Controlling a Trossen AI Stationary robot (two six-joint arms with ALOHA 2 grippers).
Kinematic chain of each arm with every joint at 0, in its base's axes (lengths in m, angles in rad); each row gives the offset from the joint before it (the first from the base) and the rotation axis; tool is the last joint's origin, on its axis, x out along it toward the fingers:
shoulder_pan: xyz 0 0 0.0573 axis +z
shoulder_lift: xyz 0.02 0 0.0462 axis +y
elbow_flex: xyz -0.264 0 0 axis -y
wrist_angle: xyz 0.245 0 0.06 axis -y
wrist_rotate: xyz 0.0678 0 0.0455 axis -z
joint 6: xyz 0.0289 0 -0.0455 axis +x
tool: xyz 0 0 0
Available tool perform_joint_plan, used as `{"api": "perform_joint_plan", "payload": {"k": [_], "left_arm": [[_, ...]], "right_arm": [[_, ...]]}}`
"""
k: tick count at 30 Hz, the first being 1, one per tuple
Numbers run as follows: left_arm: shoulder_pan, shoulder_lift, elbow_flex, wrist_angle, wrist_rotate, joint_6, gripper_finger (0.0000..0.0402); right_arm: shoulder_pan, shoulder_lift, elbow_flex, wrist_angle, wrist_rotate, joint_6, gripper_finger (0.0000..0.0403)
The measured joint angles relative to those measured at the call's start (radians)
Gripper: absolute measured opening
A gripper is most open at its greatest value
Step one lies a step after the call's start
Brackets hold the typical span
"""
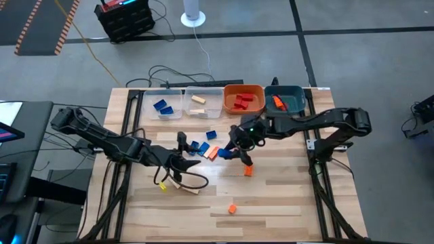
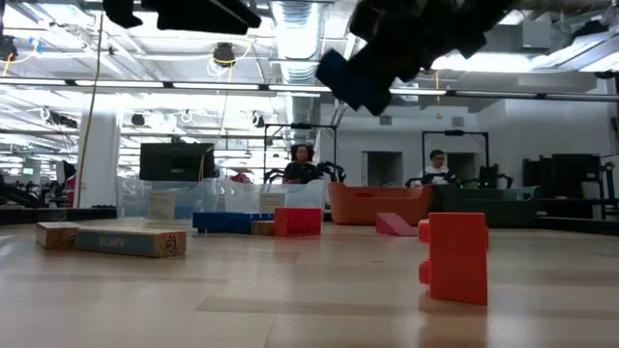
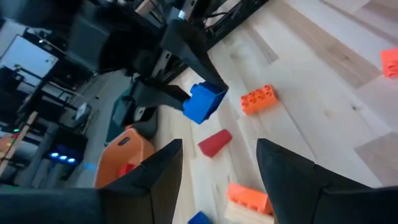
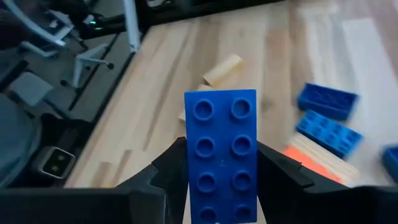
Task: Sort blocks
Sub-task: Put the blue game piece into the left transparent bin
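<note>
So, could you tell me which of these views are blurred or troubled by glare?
Right wrist view: the held blue block is sharp, the blocks behind it soft. Low view: the right gripper is a backlit dark shape against bright ceiling lights, while the red block is clear. Left wrist view: the left gripper is dark but clear-edged. High view: even, no glare.

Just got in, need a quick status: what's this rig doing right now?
Sorting blocks by colour into four bins at the table's far edge. The right gripper holds a blue studded block, lifted above the loose pile mid-table. The left gripper is open and empty, near the pile. Blue blocks already lie in the clear bin, red in the orange bin. Two orange blocks sit apart, nearer the front.
</note>
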Motion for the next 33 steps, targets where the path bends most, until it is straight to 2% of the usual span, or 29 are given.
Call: {"api": "perform_joint_plan", "payload": {"k": [5, 12, 15, 24, 27, 31, 33], "left_arm": [[0.008, 0.097, 0.022, 0.047, 0.01, 0.037, 0.0208], [0.008, 0.191, 0.063, 0.068, 0.019, 0.058, 0.0209], [0.008, 0.219, 0.068, 0.07, 0.056, 0.056, 0.0209], [0.028, 0.234, 0.068, 0.073, 0.067, 0.03, 0.0204], [0.032, 0.234, 0.068, 0.077, 0.068, 0.047, 0.0175], [0.034, 0.234, 0.068, 0.09, 0.067, 0.08, 0.0094], [0.033, 0.234, 0.068, 0.106, 0.067, 0.083, 0.0081]], "right_arm": [[0.026, 0.091, 0.113, -0.035, -0.058, 0.031, 0.0174], [0.031, 0.218, 0.246, -0.132, -0.075, 0.033, 0.0181], [0.03, 0.25, 0.284, -0.14, -0.08, 0.022, 0.0178], [0.035, 0.275, 0.344, -0.157, -0.127, 0.015, 0.018], [0.038, 0.271, 0.344, -0.159, -0.131, 0.015, 0.018], [0.044, 0.272, 0.344, -0.159, -0.132, 0.016, 0.0187], [0.044, 0.272, 0.344, -0.158, -0.139, 0.018, 0.0195]]}}
